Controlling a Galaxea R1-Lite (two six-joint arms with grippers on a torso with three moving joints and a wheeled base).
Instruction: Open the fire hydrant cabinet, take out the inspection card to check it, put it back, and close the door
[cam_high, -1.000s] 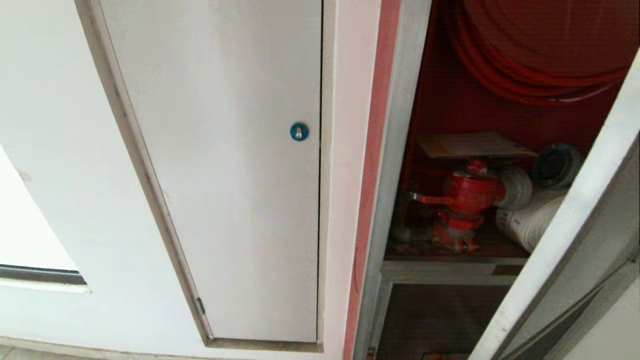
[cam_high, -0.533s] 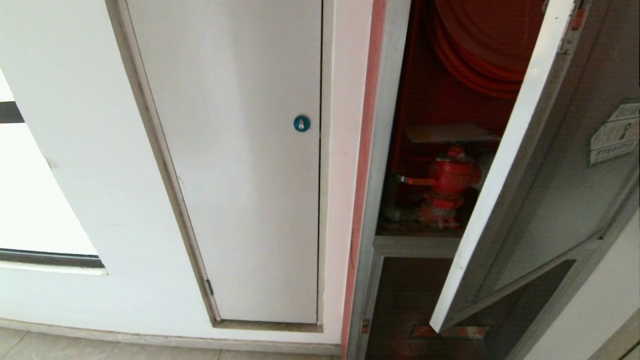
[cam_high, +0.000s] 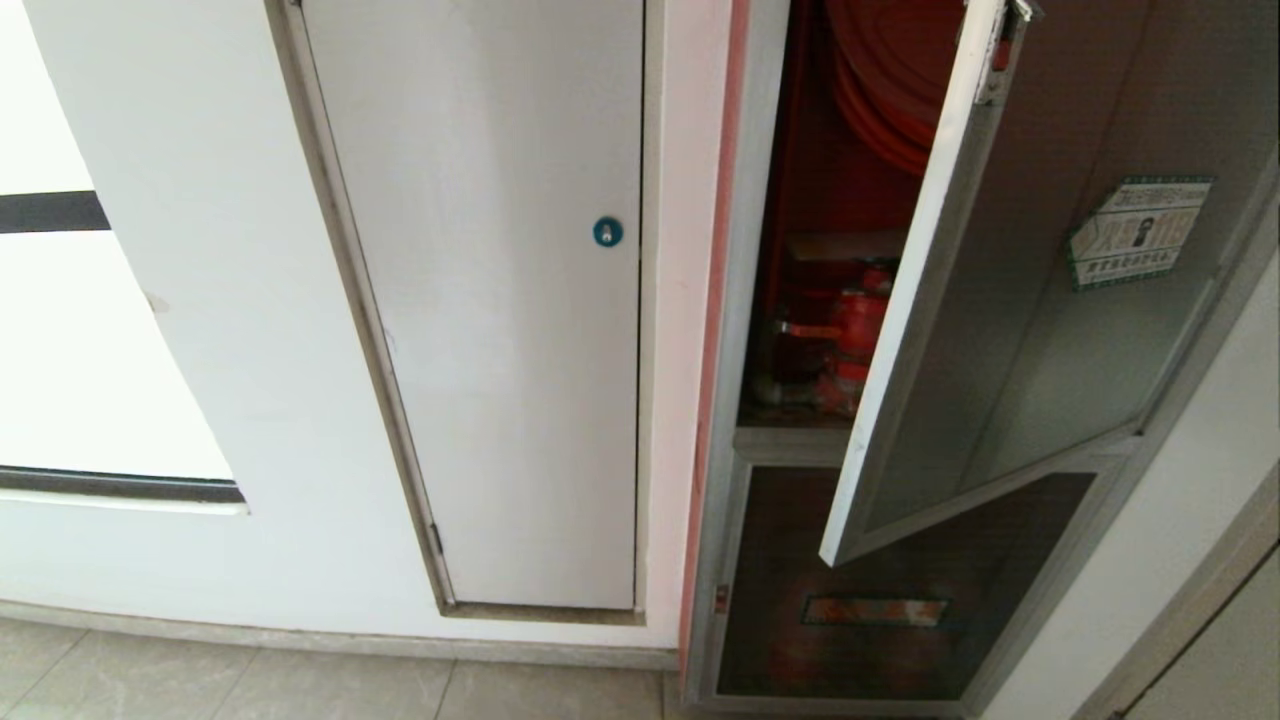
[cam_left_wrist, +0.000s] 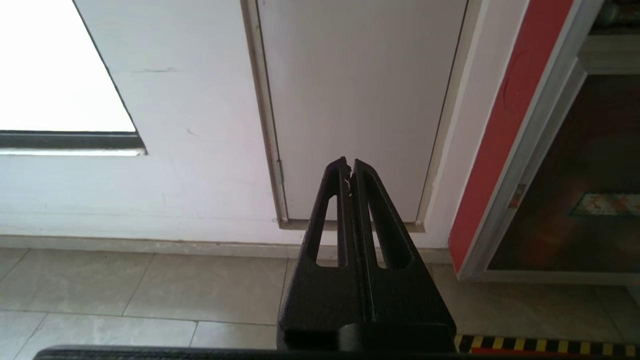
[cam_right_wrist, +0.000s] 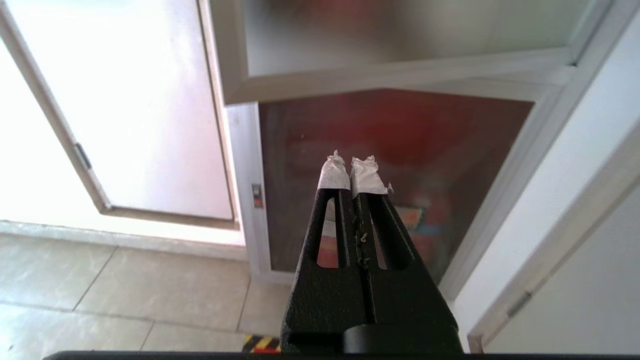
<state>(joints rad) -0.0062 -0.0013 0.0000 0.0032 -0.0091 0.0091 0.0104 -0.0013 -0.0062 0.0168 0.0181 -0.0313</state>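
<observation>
The door (cam_high: 1040, 300) hangs part open — card (cam_high: 845, 245) lies inside the cabinet (cam_high: 800, 150). Left gripper (cam_left_wrist: 349, 167) and right gripper (cam_right_wrist: 352, 167) clenched, empty — shutting remains.

The green-bordered sticker (cam_high: 1138, 232) on the door (cam_high: 1010, 330) carries print too small to read.

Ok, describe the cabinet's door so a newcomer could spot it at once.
Start at the fire hydrant cabinet, the silver-framed recess with a red interior right of the plain white panel. The door is the dark glass leaf standing ajar in front of it. Unlike the white panel with its blue lock, it carries a green-bordered white sticker.
</observation>
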